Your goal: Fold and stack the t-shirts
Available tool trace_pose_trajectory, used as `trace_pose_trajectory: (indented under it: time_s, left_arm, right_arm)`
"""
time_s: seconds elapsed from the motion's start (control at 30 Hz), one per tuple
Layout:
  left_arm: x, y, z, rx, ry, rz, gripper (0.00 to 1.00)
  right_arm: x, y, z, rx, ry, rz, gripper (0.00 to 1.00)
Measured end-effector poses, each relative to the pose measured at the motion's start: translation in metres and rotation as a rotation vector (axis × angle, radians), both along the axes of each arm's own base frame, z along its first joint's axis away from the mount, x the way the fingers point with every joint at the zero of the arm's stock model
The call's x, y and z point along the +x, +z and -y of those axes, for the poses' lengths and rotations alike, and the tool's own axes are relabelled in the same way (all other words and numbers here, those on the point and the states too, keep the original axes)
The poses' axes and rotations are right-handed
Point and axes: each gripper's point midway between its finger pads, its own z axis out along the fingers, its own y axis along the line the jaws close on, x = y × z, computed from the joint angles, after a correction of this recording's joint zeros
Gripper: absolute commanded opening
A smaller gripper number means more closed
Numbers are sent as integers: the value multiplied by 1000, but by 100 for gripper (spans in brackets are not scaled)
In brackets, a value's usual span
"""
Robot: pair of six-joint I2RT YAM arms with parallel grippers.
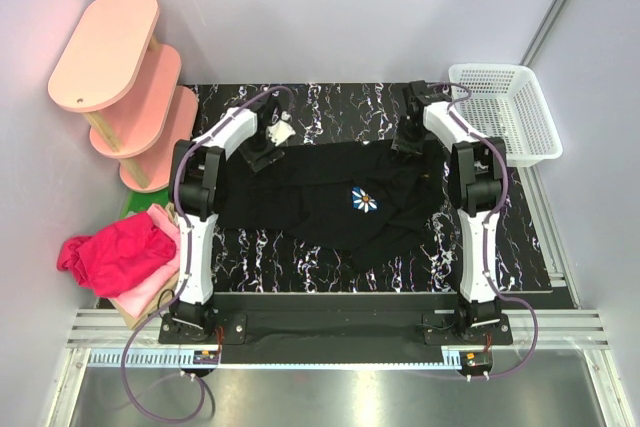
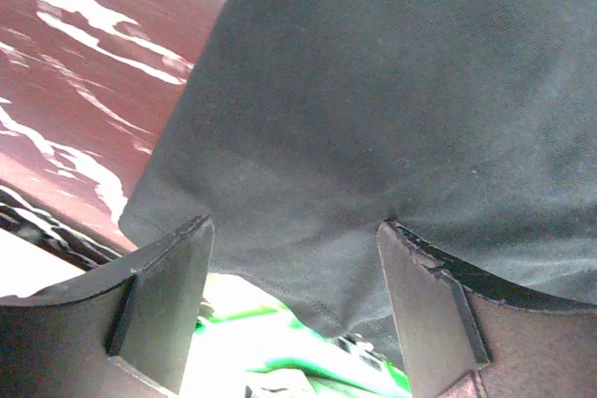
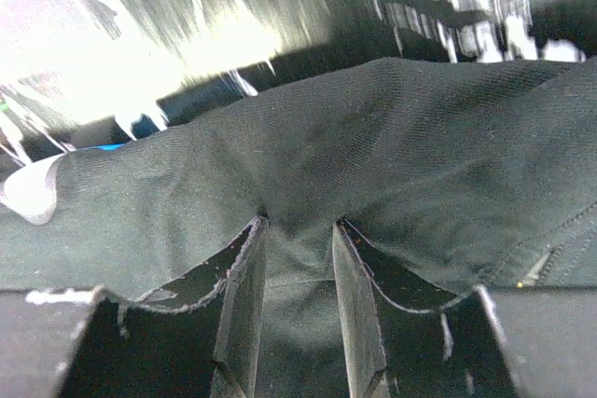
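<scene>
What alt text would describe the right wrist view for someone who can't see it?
The right claw pinches a raised fold of the black t-shirt, the cloth puckering where it is gripped. Beyond the fold lies the black marbled table, blurred.

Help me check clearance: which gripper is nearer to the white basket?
Right. The right gripper sits at the far right edge of the black t-shirt, just left of the white basket; the left gripper is well away, at the shirt's far left corner.
</scene>
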Motion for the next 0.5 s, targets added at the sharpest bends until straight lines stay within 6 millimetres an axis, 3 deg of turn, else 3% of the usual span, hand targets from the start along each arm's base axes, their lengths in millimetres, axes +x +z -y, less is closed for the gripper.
trace_pose_trajectory:
  time_s: [0.2,0.33,0.5]
  left_arm:
    - [38,2,-4,3,45,44,76]
    - [55,6,-2,3,63,81,75]
    - [53,24,0,-29,104,113,80]
  right_arm:
    - [51,4,5,65,-29,50,41]
    - [91,15,13,87,-45,128,48]
    - [101,57,18,51,-29,214,50]
